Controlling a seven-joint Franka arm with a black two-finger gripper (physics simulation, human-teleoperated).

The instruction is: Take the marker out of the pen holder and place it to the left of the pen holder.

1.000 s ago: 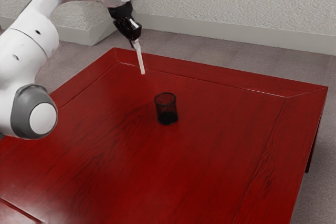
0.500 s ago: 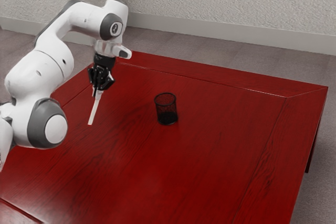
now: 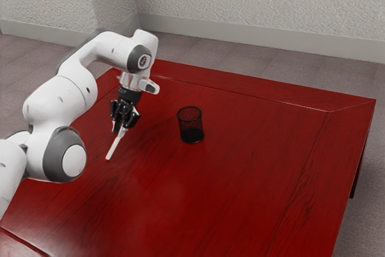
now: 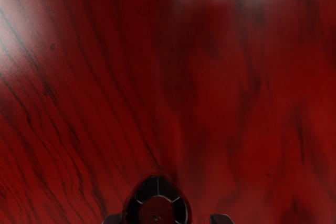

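Observation:
My gripper (image 3: 123, 128) points down over the table, on the exterior view's left of the pen holder. It is shut on the white marker (image 3: 113, 148), which slants down from the fingers, its lower end leaning toward the exterior view's left. Whether that end touches the table I cannot tell. The black mesh pen holder (image 3: 190, 126) stands upright, with no marker in it. In the wrist view a dark rounded end, apparently the marker (image 4: 157, 188), lies at the lower edge.
The red wooden table (image 3: 240, 185) extends around the pen holder, its far edge toward the carpeted floor (image 3: 264, 67) and the textured wall (image 3: 258, 4).
Carrying the marker, my hand first swung toward the exterior view's left, past the holder's level, then came lower and slightly back toward its right. The marker now slants more. The pen holder stayed put.

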